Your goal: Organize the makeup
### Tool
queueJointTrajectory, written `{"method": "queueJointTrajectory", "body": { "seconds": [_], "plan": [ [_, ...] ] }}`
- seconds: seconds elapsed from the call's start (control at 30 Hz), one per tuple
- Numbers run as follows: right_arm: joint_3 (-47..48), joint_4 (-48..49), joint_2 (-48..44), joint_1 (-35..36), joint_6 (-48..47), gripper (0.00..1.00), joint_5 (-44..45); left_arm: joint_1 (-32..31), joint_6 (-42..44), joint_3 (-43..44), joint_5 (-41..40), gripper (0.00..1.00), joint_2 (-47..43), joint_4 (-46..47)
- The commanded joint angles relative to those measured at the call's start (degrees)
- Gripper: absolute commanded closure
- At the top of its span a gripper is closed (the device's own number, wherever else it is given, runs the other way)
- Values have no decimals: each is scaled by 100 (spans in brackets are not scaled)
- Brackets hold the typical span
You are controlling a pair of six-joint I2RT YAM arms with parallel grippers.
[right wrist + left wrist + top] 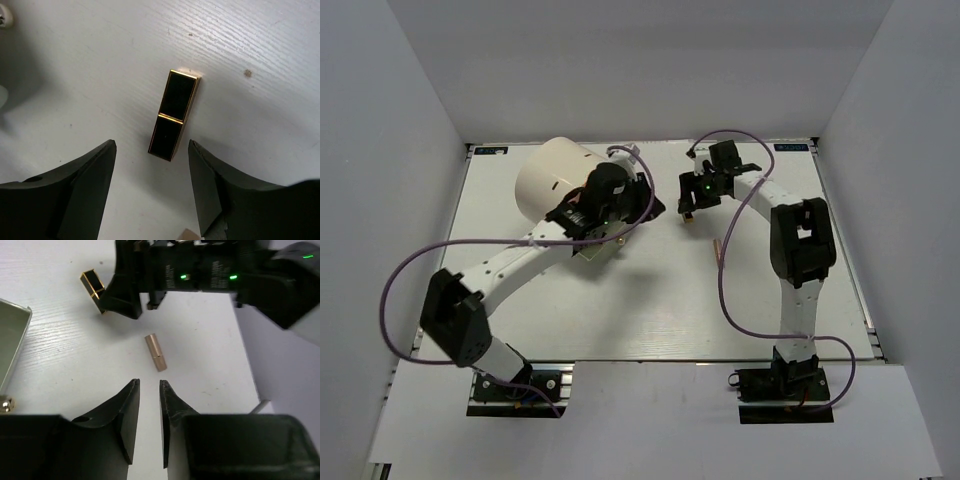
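Observation:
A gold-and-black lipstick (174,115) lies flat on the white table, just ahead of my right gripper (152,147), which is open and empty, its jaws either side of the lipstick's near end. The lipstick also shows in the left wrist view (93,284) and the top view (688,219). A short rose-gold tube (155,352) lies to the right of the two grippers. My left gripper (149,385) is empty, its jaws a narrow gap apart, a little short of the tube. In the top view the left gripper (645,205) and the right gripper (688,203) face each other at the table's back middle.
The big cream cylinder (555,175) lies at the back left behind my left wrist. A metal tin (10,335) stands left of my left gripper. A thin pinkish stick (721,248) lies by the right arm's purple cable (730,290). White walls enclose the table.

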Motion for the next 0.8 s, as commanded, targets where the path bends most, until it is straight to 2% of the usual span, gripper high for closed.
{"method": "queueJointTrajectory", "body": {
  "seconds": [0.0, 0.1, 0.2, 0.3, 0.4, 0.43, 0.5, 0.7, 0.77],
  "plan": [
    [315, 77, 167, 148, -173, 35, 499, -20, 41, -396, -146, 66, -875, 43],
    [412, 95, 352, 289, -278, 36, 886, -20, 6, -659, -549, 57, -1299, -185],
    [447, 130, 484, 394, -323, 41, 1238, -20, -47, -862, -770, 54, -1808, -405],
    [447, 147, 545, 439, -340, 50, 1431, -20, -135, -1020, -1060, 53, -2240, -625],
    [394, 147, 441, 465, -393, 66, 1362, -20, -223, -1161, -1289, 53, -2591, -801],
    [342, 130, 379, 456, -471, 76, 1222, -20, -232, -1187, -1377, 53, -2723, -871],
    [245, 156, 55, 430, -586, 85, 706, -20, -258, -1275, -1430, 53, -2881, -933],
    [-949, 1086, -1395, 552, -1991, 95, -1508, -20, -311, -1539, -1641, 53, -3444, -1021],
    [-1283, 1368, -1746, 623, -2702, 100, -1810, -20, -320, -1610, -1737, 53, -3619, -1082]
  ]
}}
